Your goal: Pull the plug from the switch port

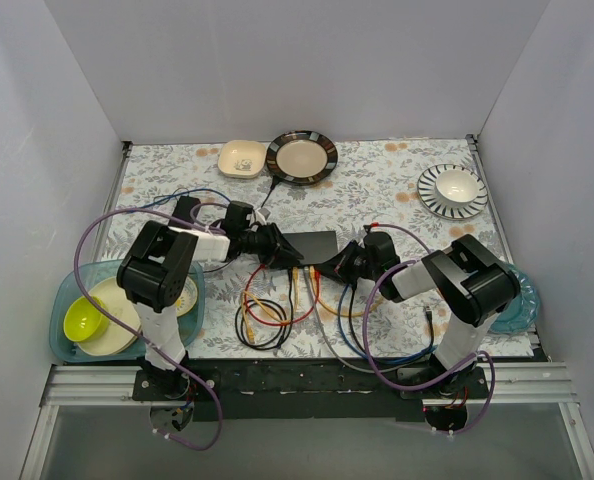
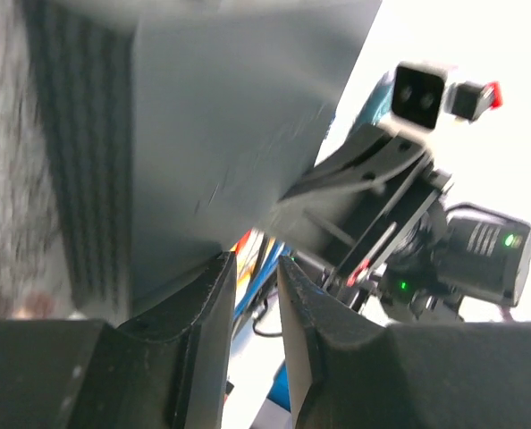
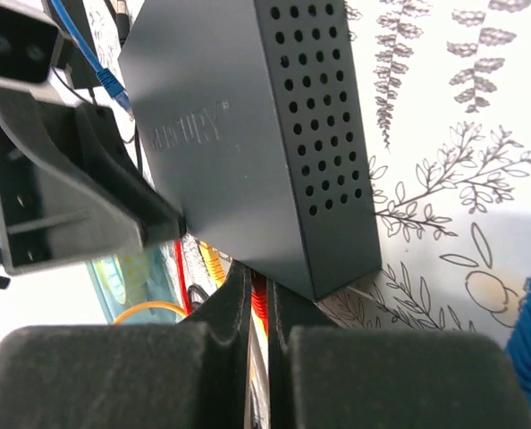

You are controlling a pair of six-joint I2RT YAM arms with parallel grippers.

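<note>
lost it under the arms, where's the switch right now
Top external view: the switch sits mid-table, the left gripper at its left end, the right gripper at its right, cables trailing toward the near edge.

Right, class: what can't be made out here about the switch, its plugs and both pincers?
Switch sockets: top view, too small and partly behind pincers; wrist views, facing away.
Right pincer grip: right wrist view, fingers hide it.
Left pincer grip: left wrist view, blurred.

Plain white walls (image 1: 307, 60) enclose a table (image 1: 377, 185) covered in a floral-print cloth, evenly lit.
</note>
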